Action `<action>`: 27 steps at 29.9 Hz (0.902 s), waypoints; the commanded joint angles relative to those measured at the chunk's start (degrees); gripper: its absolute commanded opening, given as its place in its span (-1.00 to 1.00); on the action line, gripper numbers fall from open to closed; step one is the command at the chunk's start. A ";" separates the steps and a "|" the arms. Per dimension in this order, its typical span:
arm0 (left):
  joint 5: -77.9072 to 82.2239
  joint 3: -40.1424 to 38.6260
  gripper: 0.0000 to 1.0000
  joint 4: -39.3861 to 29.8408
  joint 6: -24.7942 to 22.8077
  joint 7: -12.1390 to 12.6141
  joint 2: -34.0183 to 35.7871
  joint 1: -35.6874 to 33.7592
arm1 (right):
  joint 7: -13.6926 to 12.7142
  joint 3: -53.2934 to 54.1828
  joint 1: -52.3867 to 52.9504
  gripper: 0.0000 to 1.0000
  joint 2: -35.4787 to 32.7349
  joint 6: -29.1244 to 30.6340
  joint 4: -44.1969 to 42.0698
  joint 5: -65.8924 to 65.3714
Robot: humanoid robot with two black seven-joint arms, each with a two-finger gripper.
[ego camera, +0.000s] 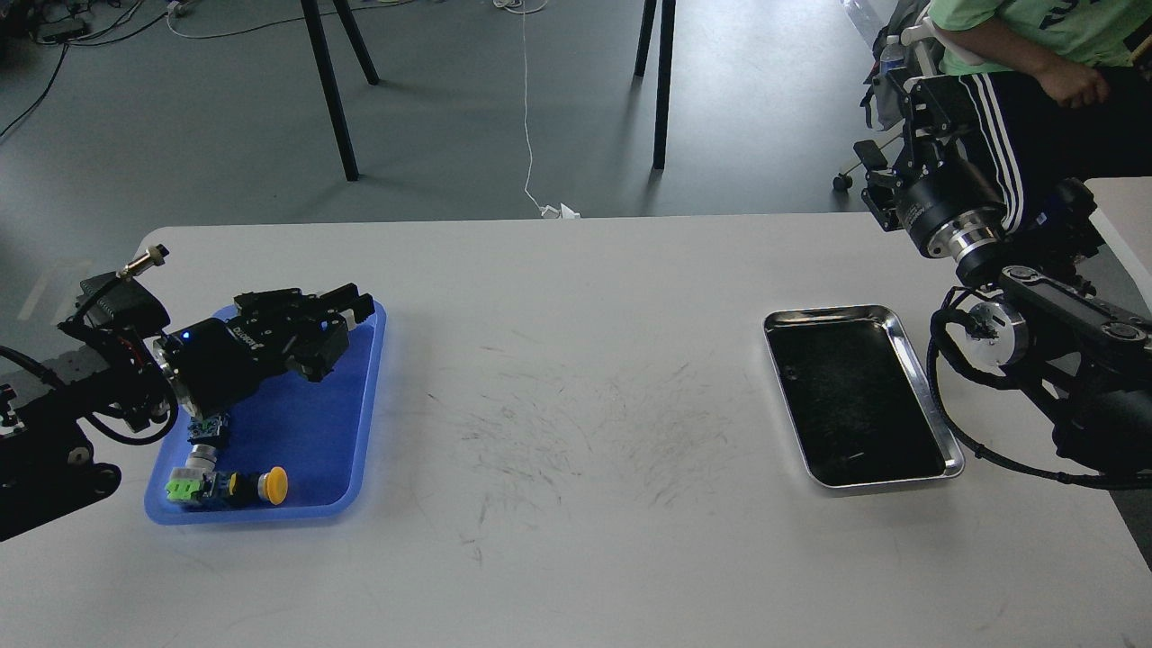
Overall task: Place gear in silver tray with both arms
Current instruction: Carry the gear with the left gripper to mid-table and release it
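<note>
Robotics lab: scuffed white work table (576,558), grey floor with loose cables (526,108), seated operator (1035,54).

A: The rectangular silver metal tray (911,344) is polished to a mirror shine on the rim, but its dark inner floor looks dull and scuffed.

B: Agreed. The blue plastic tray (355,423) reads smooth and slightly glossy, and the white matt tabletop (576,540) is marked with fine dark scratches.
</note>
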 commanded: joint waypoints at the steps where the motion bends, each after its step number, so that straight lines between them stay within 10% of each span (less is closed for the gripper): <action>1: 0.34 2.74 -0.67 0.25 -1.01 -0.01 -5.46 -3.36 | 0.00 -1.26 1.12 0.88 -0.05 -0.08 -0.14 0.00; 27: -0.18 16.28 -0.65 25.38 -1.10 -0.01 -49.06 -6.36 | 0.00 -3.72 3.76 0.88 0.21 -0.08 -3.66 0.00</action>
